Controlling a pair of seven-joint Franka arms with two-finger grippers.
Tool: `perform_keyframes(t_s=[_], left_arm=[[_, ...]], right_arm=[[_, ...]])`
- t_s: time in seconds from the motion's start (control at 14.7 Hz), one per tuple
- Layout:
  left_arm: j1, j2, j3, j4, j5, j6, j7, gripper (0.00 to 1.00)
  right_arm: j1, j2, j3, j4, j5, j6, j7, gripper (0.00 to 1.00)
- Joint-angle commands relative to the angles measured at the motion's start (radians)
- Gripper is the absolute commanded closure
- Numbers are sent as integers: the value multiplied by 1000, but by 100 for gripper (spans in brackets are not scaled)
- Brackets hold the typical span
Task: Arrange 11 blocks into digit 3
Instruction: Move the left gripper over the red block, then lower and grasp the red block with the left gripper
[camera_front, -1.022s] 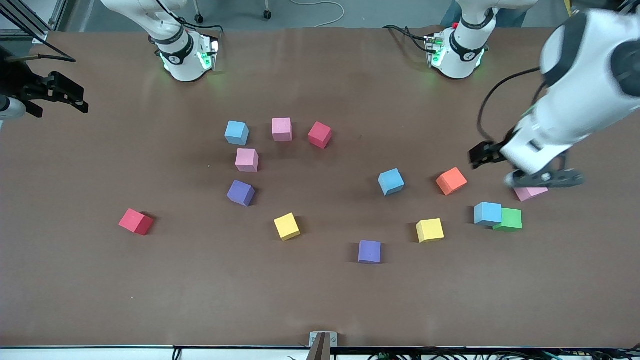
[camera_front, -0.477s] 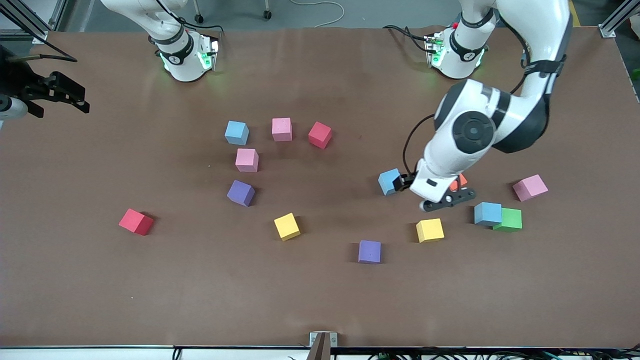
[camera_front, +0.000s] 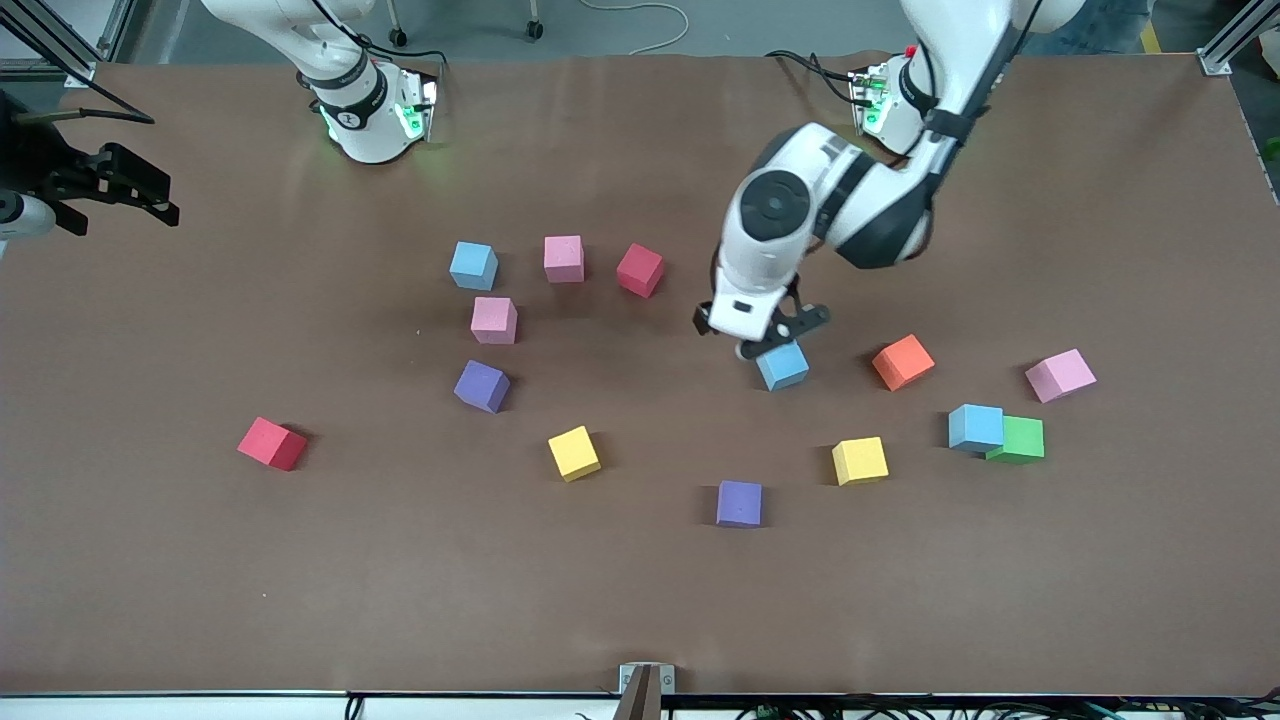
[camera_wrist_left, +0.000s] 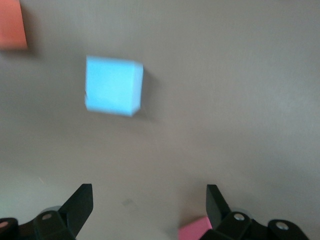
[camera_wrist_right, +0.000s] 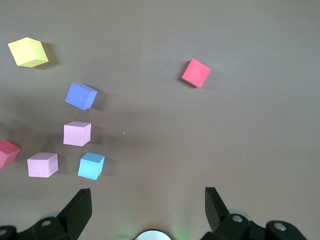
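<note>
On the brown table (camera_front: 640, 600), 14 blocks lie loose and scattered, no digit 3 formed. My left arm reaches from its base toward the table's middle; my left gripper (camera_front: 762, 335) hangs over a light blue block (camera_front: 783, 366), fingers (camera_wrist_left: 80, 205) spread wide w/ nothing between them. Left wrist view shows that same light blue block (camera_wrist_left: 113, 85) on bare table, an orange block (camera_wrist_left: 12, 25) at the frame edge.

My right gripper (camera_front: 110, 190) waits by the table's edge at the right arm's end, fingers (camera_wrist_right: 77, 210) wide apart, empty.

Blocks toward the left arm's end: orange block (camera_front: 903, 362), pink (camera_front: 1060, 375), yellow (camera_front: 860, 461), plus a blue (camera_front: 975, 427) touching a green (camera_front: 1021, 439). Purple (camera_front: 739, 503) sits nearest the front camera.

Cluster nearer the right arm's base: blue (camera_front: 473, 265), pink (camera_front: 563, 258), red (camera_front: 640, 270), another pink (camera_front: 494, 320), purple (camera_front: 482, 386). Yellow (camera_front: 574, 453) lies nearer the camera than these. Red (camera_front: 272, 443) sits well apart toward the right arm's end.
</note>
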Motion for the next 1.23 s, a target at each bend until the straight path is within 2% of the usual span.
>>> perform_keyframes(t_s=[0.0, 0.2, 0.34, 0.61, 0.82, 1.16], left_arm=[[-85, 4, 6, -70, -6, 91, -267, 0], [-191, 32, 7, -92, -5, 148, -625, 0], [-233, 47, 7, -119, -5, 211, -760, 0], [-250, 55, 7, -184, -5, 376, -880, 0], [-280, 85, 10, -184, -3, 433, -956, 0], [-287, 119, 9, -182, -3, 464, -956, 0]], right_arm=[[6, -15, -3, -20, -4, 9, -9, 0], [6, -15, -3, -20, -4, 9, -9, 0], [6, -15, -2, -20, -4, 9, -9, 0], [6, -14, -2, -18, -4, 11, -9, 0], [2, -12, -3, -12, -4, -1, -8, 0], [-8, 5, -8, 11, 5, 6, 1, 0]])
